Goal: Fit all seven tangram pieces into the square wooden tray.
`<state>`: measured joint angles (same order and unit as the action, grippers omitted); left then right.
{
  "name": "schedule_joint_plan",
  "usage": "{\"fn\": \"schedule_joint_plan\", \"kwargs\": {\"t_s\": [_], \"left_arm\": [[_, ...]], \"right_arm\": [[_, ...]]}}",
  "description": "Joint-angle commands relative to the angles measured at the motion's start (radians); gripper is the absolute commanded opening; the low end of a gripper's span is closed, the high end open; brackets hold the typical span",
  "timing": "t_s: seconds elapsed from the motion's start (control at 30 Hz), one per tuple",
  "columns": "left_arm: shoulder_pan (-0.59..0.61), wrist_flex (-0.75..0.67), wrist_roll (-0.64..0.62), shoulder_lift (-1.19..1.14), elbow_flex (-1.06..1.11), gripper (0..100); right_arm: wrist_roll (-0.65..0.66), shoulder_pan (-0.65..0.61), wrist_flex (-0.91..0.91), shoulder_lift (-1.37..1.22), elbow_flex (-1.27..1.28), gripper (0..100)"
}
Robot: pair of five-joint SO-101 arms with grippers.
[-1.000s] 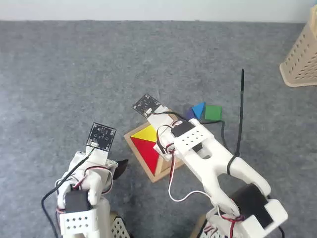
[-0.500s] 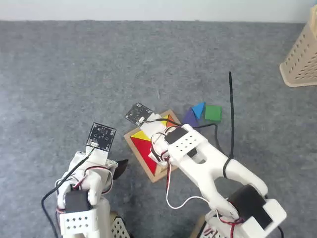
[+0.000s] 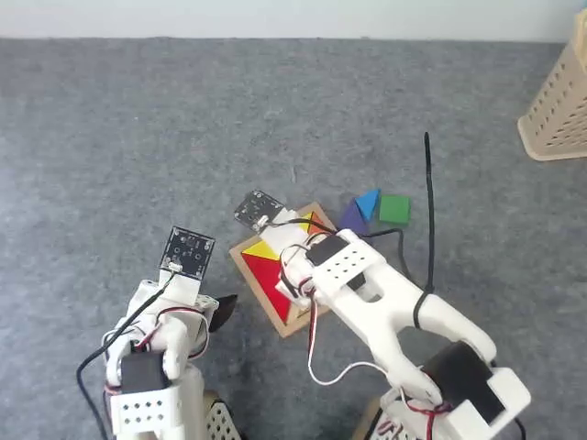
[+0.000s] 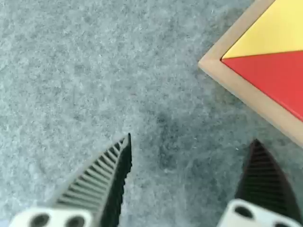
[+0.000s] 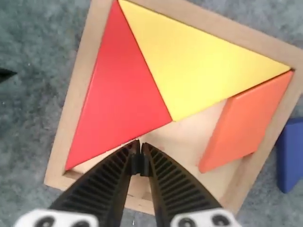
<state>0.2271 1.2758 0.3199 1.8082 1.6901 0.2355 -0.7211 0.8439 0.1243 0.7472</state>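
Now my shut right jaws hang over the square wooden tray [image 5: 71,118]; the blue triangle [image 3: 369,203] lies just beyond; left jaws wide, farther off.

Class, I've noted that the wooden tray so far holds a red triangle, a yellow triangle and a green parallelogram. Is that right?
Not quite: the parallelogram is orange, not green, as the right wrist view shows. The wooden tray does hold the red triangle and the yellow triangle.
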Motion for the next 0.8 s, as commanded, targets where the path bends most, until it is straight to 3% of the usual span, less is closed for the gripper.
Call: {"fn": "schedule_joint_plan", "kwargs": {"t_s": [0.0,0.33,0.77], "left_arm": [[-0.005,0.000,0.005,0.014,-0.005,35],[-0.005,0.000,0.005,0.014,-0.005,35],[-0.005,0.000,0.005,0.014,-0.005,35]], "right_arm": [[-0.003,0.058,-0.013,0.031,-0.003,0.8],[-0.002,0.125,-0.013,0.033,0.064,0.7],[-0.051,0.120,-0.010,0.130,0.008,0.8]]}}
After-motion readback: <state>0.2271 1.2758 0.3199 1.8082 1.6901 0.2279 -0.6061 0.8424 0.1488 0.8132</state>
